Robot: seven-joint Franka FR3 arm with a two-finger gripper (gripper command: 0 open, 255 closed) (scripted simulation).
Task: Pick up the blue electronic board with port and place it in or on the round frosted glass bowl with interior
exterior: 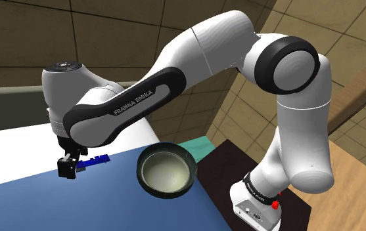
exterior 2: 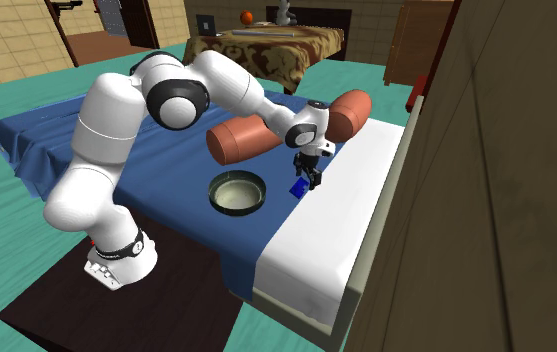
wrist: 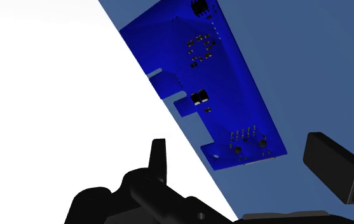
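A blue circuit board (wrist: 201, 76) with small dark parts lies flat on the bed, along the line where the blue cover meets the white sheet. My black gripper (wrist: 245, 168) hangs just above the board's near end, open, with its fingers well apart and touching nothing. From the shoulder view the gripper (exterior: 67, 167) is low over the bed and the board (exterior: 96, 160) pokes out beside it. The round bowl (exterior: 166, 170), dark-rimmed with a pale inside, stands on the blue cover to the shoulder view's right of the gripper. The second exterior view shows the bowl (exterior 2: 237, 192), board (exterior 2: 297, 187) and gripper (exterior 2: 309, 179) close together.
Two reddish-brown bolsters (exterior 2: 241, 141) (exterior 2: 352, 108) lie behind the gripper across the bed. The white sheet (exterior 2: 338, 230) runs along the bed's side next to a tiled wall (exterior 2: 486, 200). My stand (exterior 2: 116, 262) sits on a dark box at the bed's foot.
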